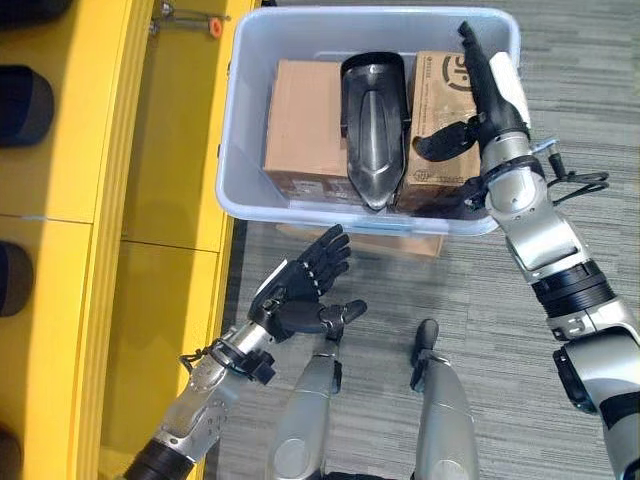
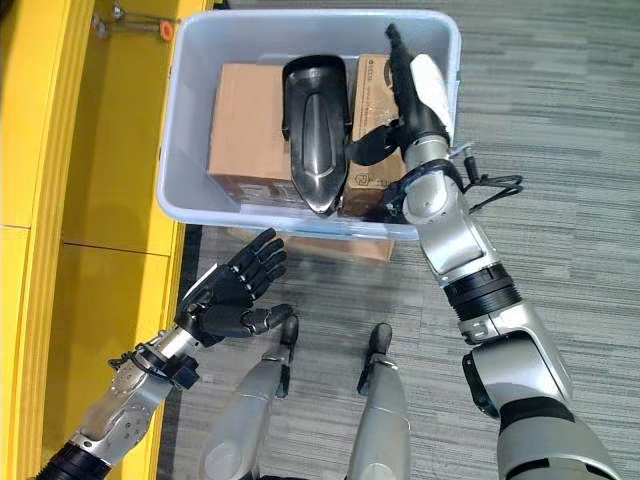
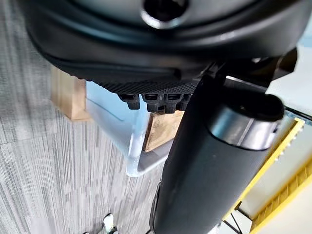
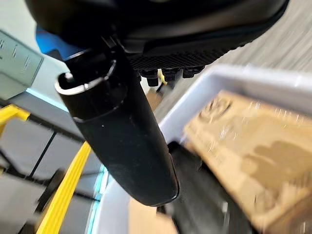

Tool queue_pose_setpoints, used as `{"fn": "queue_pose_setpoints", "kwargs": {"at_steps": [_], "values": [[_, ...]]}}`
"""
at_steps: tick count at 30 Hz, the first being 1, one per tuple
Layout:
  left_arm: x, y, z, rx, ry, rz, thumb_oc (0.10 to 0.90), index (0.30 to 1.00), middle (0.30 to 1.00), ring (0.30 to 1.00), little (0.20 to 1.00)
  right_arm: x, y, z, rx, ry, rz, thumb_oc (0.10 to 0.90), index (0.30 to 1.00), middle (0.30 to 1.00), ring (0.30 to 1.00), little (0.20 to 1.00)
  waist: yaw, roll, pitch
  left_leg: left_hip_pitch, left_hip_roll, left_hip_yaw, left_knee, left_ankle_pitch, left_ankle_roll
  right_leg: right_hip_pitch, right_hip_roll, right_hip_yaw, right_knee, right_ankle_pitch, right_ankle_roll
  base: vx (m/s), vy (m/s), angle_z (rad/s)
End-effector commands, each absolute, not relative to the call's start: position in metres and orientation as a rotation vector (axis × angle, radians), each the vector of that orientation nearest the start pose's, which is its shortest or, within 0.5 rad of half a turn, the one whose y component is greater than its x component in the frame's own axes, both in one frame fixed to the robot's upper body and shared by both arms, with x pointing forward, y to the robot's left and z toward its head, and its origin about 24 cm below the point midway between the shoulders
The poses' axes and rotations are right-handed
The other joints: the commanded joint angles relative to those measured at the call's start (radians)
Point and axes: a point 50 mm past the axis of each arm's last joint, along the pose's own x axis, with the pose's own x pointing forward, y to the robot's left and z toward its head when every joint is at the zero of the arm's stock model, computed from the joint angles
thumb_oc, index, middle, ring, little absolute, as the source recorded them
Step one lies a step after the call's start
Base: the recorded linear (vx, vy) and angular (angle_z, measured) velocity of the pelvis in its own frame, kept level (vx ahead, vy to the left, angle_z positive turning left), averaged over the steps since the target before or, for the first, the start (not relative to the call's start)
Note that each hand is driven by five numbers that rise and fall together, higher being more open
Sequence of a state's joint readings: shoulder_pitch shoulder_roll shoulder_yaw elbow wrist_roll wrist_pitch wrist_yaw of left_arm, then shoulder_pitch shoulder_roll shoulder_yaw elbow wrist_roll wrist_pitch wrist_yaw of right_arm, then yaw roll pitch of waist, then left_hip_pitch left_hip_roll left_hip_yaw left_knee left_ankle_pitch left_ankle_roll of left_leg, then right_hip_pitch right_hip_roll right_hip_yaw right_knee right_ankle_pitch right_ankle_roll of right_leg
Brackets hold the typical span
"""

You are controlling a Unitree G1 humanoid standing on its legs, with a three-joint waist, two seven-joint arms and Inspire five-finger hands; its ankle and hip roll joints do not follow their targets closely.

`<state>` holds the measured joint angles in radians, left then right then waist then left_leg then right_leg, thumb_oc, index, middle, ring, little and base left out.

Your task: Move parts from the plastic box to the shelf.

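A translucent pale-blue plastic box point(image 1: 240, 150) sits on grey carpet beside a yellow metal shelf point(image 1: 80, 200), propped on a cardboard box point(image 1: 400, 243). Inside it, a glossy black tapered moulded part point(image 1: 373, 125) lies between two brown cardboard cartons point(image 1: 303, 125), touching both. The robot's right hand point(image 1: 490, 85) hangs over the right-hand carton point(image 1: 432, 120) with fingers straight and thumb standing apart, holding nothing. The left hand point(image 1: 300, 285) is held just in front of the box's near wall, above the carpet, fingers spread and relaxed, thumb out to the side, also empty.
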<state>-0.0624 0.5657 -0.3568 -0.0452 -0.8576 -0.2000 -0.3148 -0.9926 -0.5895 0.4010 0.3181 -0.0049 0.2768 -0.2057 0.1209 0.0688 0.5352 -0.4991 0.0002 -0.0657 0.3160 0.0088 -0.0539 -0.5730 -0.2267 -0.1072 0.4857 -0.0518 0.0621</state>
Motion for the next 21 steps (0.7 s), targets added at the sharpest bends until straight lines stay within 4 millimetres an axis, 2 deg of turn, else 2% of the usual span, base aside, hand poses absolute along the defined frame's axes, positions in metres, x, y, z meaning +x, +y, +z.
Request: {"fn": "queue_pose_setpoints", "kwargs": {"at_steps": [1,6,12,13,14,17,21], "values": [[0.23,0.142,0.12,-0.364,-0.339,-0.733,0.9,1.0,1.0,1.0,1.0,0.357,-0.125,0.328,-0.791,-0.696,0.002,0.9,1.0,1.0,1.0,1.0,0.014,0.049,-0.015,-0.032,0.093,0.003,0.067,-0.104,0.019,-0.014,-0.027,0.066,0.053,-0.072,0.025,0.04,-0.008,0.16],[0.23,0.14,0.121,-0.379,-0.34,-0.721,0.9,1.0,1.0,1.0,1.0,0.364,-0.114,0.316,-0.909,-0.656,0.03,0.9,1.0,1.0,1.0,1.0,0.036,0.054,-0.015,-0.103,0.09,0.0,0.104,-0.105,0.028,-0.071,-0.023,0.04,0.101,-0.093,0.008,0.03,0.015,0.11],[0.232,0.139,0.126,-0.39,-0.366,-0.706,0.9,1.0,1.0,1.0,1.0,0.371,-0.113,0.321,-1.017,-0.671,-0.012,0.9,1.0,1.0,1.0,1.0,0.056,0.067,-0.015,-0.212,0.061,-0.005,0.195,-0.133,0.044,-0.149,-0.021,0.031,0.172,-0.117,-0.01,-0.02,0.031,0.06],[0.232,0.14,0.127,-0.391,-0.374,-0.706,0.9,1.0,1.0,1.0,1.0,0.371,-0.113,0.323,-1.044,-0.674,-0.02,0.9,1.0,1.0,1.0,1.0,0.058,0.069,-0.015,-0.235,0.053,-0.001,0.222,-0.145,0.049,-0.166,-0.02,0.032,0.195,-0.125,-0.013,0.0,0.022,0.05],[0.23,0.139,0.126,-0.399,-0.369,-0.706,0.9,1.0,1.0,1.0,1.0,0.374,-0.114,0.319,-1.081,-0.661,-0.021,0.9,1.0,1.0,1.0,1.0,0.062,0.073,-0.015,-0.247,0.041,0.004,0.28,-0.196,0.049,-0.174,-0.018,0.045,0.253,-0.166,-0.01,0.02,0.015,0.07],[0.231,0.14,0.131,-0.396,-0.388,-0.706,0.9,1.0,1.0,1.0,1.0,0.376,-0.117,0.322,-1.146,-0.628,-0.041,0.9,1.0,1.0,1.0,1.0,0.068,0.081,-0.015,-0.332,0.017,0.018,0.398,-0.247,0.062,-0.238,-0.018,0.051,0.362,-0.205,-0.029,-0.02,0.016,0.12],[0.231,0.138,0.139,-0.408,-0.412,-0.708,0.9,1.0,1.0,1.0,1.0,0.389,-0.137,0.315,-1.106,-0.493,-0.096,0.9,1.0,1.0,1.0,1.0,0.081,0.098,-0.015,-0.462,-0.018,0.02,0.602,-0.337,0.082,-0.354,-0.025,0.068,0.544,-0.277,-0.058,0.01,0.021,0.19]]}}
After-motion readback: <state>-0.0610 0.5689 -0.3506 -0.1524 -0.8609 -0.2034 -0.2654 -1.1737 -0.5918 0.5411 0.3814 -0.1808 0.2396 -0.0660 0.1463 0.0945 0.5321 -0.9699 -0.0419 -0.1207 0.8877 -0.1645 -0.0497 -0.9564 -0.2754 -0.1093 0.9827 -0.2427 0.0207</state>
